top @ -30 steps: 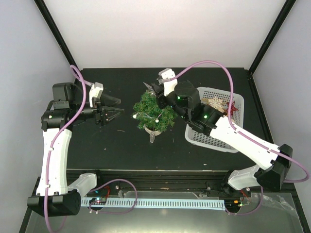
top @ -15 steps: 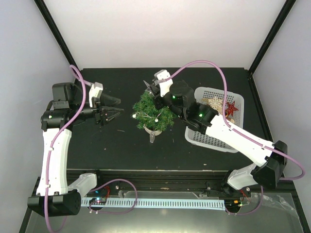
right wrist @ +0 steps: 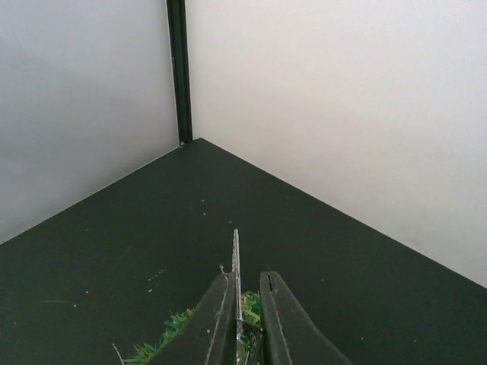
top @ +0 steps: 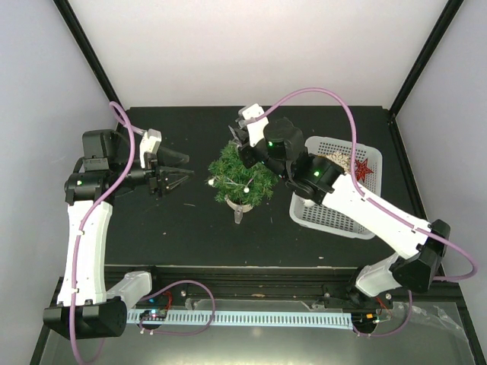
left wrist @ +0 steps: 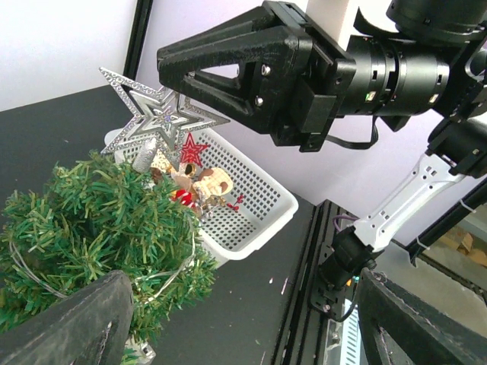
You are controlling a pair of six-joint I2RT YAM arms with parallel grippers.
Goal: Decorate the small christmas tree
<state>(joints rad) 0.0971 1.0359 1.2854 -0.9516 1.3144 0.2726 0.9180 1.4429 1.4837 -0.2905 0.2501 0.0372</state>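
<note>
The small christmas tree (top: 242,179) stands upright in its white pot (top: 239,205) on the black surface (top: 190,220), between the two arms. A thin wire with small white bulbs (top: 247,188) runs through its needles.

The right gripper (top: 242,141) hangs over the far side of the treetop. Its jaws are slightly parted around one upper point of a silver glitter star. In the right wrist view the star shows only as a thin edge (right wrist: 236,274) between the two fingers, with green needles just below. From the left wrist view the star stands upright right above the tree's crown, and its silver cone stem (left wrist: 144,156) meets the topmost needles. Whether the stem is seated on the tip cannot be told.

The left gripper (top: 183,169) is level with the tree, to its left and apart from it, and points at the foliage. Its jaws are spread wide with nothing between them.

Just right of the tree lies a white mesh basket (top: 335,217), partly under the right arm. It holds a red star (top: 364,169) and a beige ornament (left wrist: 209,182).
</note>
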